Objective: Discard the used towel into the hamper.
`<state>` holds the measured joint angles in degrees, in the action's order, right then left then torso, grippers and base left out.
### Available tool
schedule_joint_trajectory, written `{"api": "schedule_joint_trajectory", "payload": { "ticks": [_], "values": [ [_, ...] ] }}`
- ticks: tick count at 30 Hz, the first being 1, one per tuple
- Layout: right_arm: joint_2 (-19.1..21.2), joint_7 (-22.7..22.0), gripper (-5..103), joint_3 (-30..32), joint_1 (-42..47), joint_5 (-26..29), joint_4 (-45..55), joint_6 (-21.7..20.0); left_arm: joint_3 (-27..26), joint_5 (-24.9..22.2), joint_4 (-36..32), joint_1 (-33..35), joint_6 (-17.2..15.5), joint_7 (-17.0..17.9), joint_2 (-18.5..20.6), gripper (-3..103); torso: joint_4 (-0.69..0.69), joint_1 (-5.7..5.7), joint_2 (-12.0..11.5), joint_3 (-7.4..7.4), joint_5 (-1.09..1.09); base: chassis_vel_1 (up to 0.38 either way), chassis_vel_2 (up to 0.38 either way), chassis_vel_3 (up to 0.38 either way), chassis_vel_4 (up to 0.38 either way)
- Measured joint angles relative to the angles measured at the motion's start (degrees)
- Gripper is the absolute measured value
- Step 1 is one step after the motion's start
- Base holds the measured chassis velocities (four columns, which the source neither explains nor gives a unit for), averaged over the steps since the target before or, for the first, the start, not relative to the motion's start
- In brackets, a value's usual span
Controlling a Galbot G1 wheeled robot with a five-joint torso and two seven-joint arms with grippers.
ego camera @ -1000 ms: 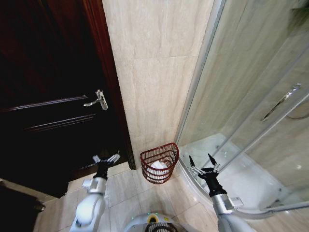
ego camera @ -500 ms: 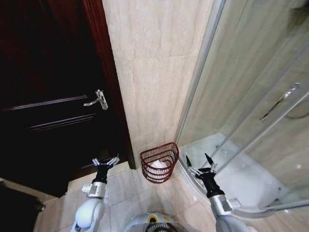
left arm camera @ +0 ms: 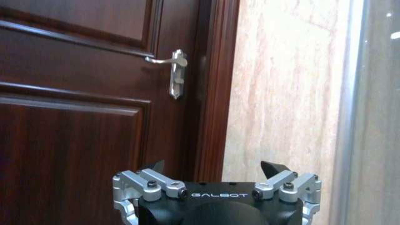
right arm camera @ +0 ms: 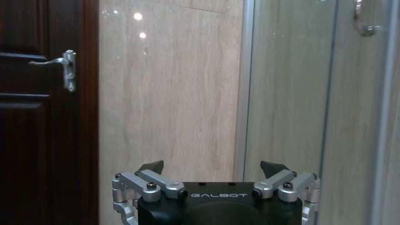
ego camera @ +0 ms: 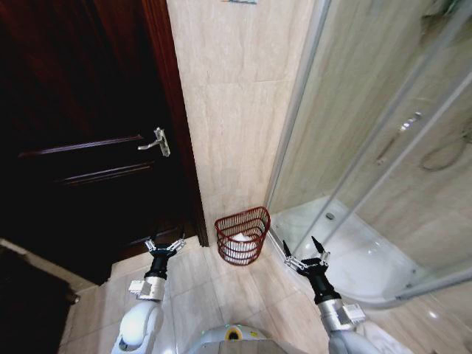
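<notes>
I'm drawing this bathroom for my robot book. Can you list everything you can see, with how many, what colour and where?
Small round reddish-brown open-weave hamper: one, on the floor against the wall, between door and shower.
White cloths: two, one lying inside the hamper, one on the floor by the right arm.
Dark brown panelled wooden door: one, on the left of the head view.
Silver lever door handle: one, on the door near its frame.
Beige stone-look wall tiles: many, behind the hamper.
Beige floor tiles: several, under the robot.
Clear glass shower enclosure: one, on the right.
White shower tray: one, under the glass.
Left gripper: one, black and silver, open, low near the door.
Right gripper: one, black and silver, open, low by the shower.
</notes>
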<state>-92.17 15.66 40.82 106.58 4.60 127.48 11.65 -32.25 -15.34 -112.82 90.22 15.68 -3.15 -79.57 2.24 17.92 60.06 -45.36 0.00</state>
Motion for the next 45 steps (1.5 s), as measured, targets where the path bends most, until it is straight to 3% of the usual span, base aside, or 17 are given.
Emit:
{"api": "schedule_joint_trajectory", "payload": {
  "ticks": [9,14,38,42,45],
  "values": [
    [0.0,-0.1,100,0.0,-0.3,-0.1,-1.2,0.6,0.9,0.8,0.1,-0.6,0.1,-0.1,-0.4,100,0.01,-0.03,0.0,0.01,0.01,0.278,-0.293,-0.3,0.272],
    [0.0,-0.1,100,0.1,-0.5,-0.3,-1.7,0.8,1.3,4.0,0.7,-1.5,1.0,0.4,-0.9,100,0.01,-0.06,0.0,0.02,0.0,0.103,-0.136,-0.138,0.146],
    [0.0,-1.6,100,-0.3,-0.2,-0.8,-2.0,1.4,2.6,4.7,2.3,-3.0,1.4,0.1,-0.5,100,0.0,0.0,0.0,0.01,0.0,-0.065,-0.045,-0.045,-0.073],
    [0.0,-3.4,100,-0.3,-0.1,-1.6,-2.2,1.7,2.9,4.7,2.5,-3.3,1.4,-0.2,-0.7,100,0.0,0.0,0.0,0.01,0.0,-0.131,-0.101,-0.1,-0.143],
    [0.0,-8.9,100,0.0,0.0,-3.0,-2.8,1.9,3.3,4.3,2.9,-3.6,1.5,-1.3,-0.8,100,0.0,0.01,0.0,0.0,0.0,-0.121,-0.104,-0.128,-0.138]
  ]
}}
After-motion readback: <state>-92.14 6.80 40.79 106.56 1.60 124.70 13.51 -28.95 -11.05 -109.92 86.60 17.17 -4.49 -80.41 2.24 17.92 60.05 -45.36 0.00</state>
